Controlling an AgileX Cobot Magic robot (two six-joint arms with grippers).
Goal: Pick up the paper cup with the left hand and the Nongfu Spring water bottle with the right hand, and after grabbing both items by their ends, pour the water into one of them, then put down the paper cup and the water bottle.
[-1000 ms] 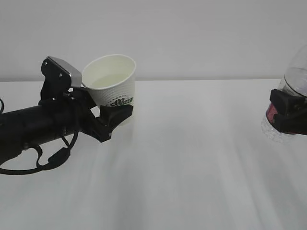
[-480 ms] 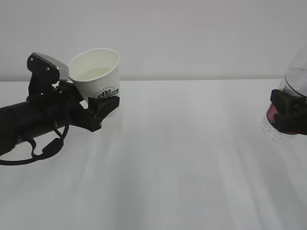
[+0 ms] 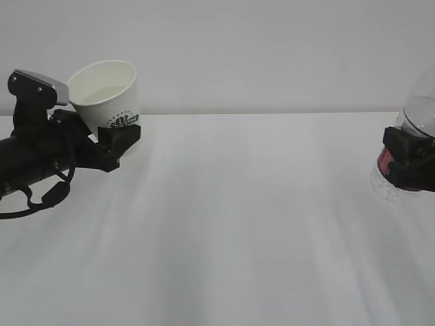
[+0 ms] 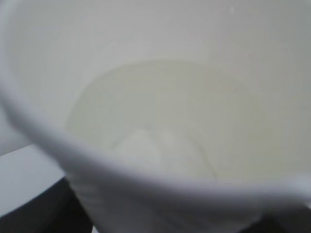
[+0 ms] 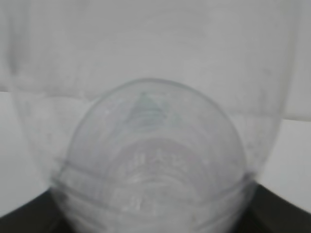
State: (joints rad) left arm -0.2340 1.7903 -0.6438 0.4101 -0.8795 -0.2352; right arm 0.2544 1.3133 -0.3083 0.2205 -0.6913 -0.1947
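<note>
The white paper cup with its green logo is held tilted at the far left, mouth facing up and toward the camera. My left gripper is shut on its lower part. In the left wrist view the paper cup fills the frame, with a shallow pool of water inside. At the right edge my right gripper is shut on the clear water bottle, whose red label just shows. In the right wrist view the water bottle fills the frame, blurred. The fingertips show at the bottom corners of both wrist views.
The white table stretches between the two arms, with a pale wall behind it. A black cable loops under the left arm.
The left arm has carried the paper cup to the left and slightly upward in the view. The right gripper and the bottle have not moved.
</note>
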